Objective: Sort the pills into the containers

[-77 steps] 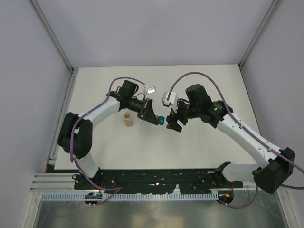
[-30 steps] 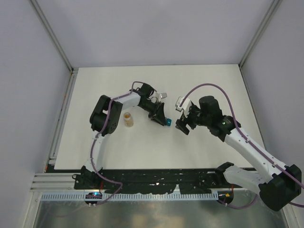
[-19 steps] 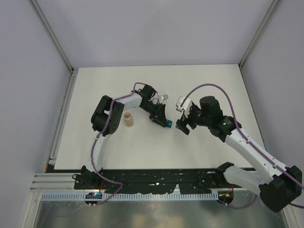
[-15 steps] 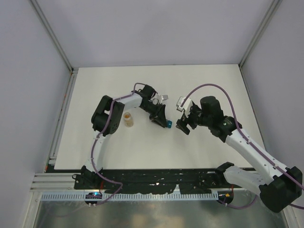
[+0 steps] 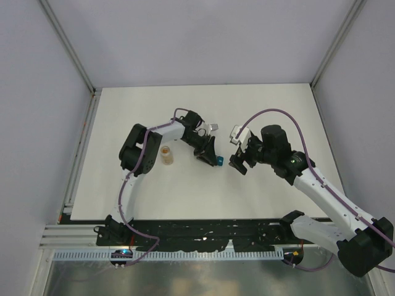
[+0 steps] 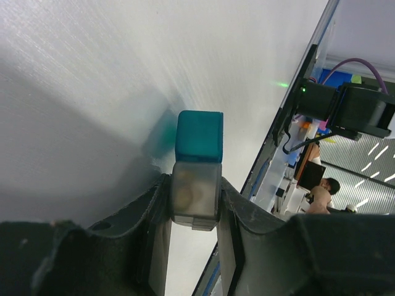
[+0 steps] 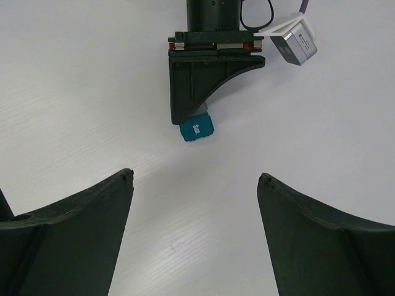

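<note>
My left gripper is shut on the grey container, a small translucent box with a faint tan shape showing through its wall. The teal-blue container is joined to its far end and sticks out past the fingertips, down at the white table. From above, the left gripper and the teal container sit mid-table. My right gripper is open and empty, facing the teal container from a short distance; in the top view the right gripper is just right of it. Loose pills are not visible.
A small clear vial with orange-brown contents stands left of the left gripper, close to the left arm's forearm. The left wrist's silver camera block shows in the right wrist view. White tabletop surrounds the arms, with walls at the back and sides.
Since the earliest frame the left gripper carried the two joined boxes a little right and nearer, its elbow folding in, and the right gripper drew back rightward. Almost nothing moved in the last second.
</note>
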`<move>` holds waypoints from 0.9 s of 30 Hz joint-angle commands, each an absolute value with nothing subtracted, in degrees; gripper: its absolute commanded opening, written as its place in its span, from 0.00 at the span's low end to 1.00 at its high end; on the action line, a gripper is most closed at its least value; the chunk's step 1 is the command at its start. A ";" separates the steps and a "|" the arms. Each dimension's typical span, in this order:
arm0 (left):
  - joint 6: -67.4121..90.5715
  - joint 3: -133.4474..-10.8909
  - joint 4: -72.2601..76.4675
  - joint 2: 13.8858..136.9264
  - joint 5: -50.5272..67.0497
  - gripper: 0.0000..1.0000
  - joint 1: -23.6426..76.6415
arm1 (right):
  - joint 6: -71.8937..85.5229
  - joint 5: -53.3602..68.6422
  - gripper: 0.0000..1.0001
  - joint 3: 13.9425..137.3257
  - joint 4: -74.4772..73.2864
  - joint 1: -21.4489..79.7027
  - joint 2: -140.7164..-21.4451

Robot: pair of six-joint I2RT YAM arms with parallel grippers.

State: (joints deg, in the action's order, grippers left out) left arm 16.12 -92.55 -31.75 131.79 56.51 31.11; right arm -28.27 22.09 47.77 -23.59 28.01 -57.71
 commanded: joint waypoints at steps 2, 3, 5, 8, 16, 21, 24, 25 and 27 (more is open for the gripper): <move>15.29 -93.69 -33.40 133.51 55.11 0.38 31.29 | -28.39 21.97 0.86 47.72 -21.01 27.69 -56.34; 15.12 -93.78 -33.57 133.51 55.02 0.39 31.29 | -28.39 21.97 0.85 47.64 -21.09 27.69 -56.34; 14.94 -93.87 -33.75 133.59 54.85 0.41 31.29 | -28.48 21.97 0.86 47.64 -21.09 27.60 -56.25; 14.59 -93.87 -34.01 133.59 54.76 0.43 31.20 | -28.48 21.97 0.86 47.64 -21.09 27.60 -56.16; 13.27 -94.66 -35.42 133.24 53.70 0.47 31.11 | -28.39 22.15 0.86 47.64 -21.09 27.42 -55.99; 12.31 -94.75 -36.38 132.54 52.21 0.48 30.94 | -28.39 22.32 0.86 47.55 -21.01 27.42 -55.81; 11.78 -94.75 -36.91 132.28 51.24 0.49 30.94 | -28.39 22.41 0.86 47.55 -21.09 27.33 -55.90; 11.60 -94.83 -37.18 132.10 50.98 0.49 30.94 | -28.39 22.33 0.86 47.64 -21.09 27.33 -55.99; 11.25 -94.92 -37.53 131.84 50.19 0.49 30.94 | -28.39 22.41 0.86 47.64 -21.09 27.25 -55.81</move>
State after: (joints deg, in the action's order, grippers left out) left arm 14.37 -94.06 -35.51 132.27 56.55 31.11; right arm -28.29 22.11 47.40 -23.59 27.59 -57.08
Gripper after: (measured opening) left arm 0.485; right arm 0.859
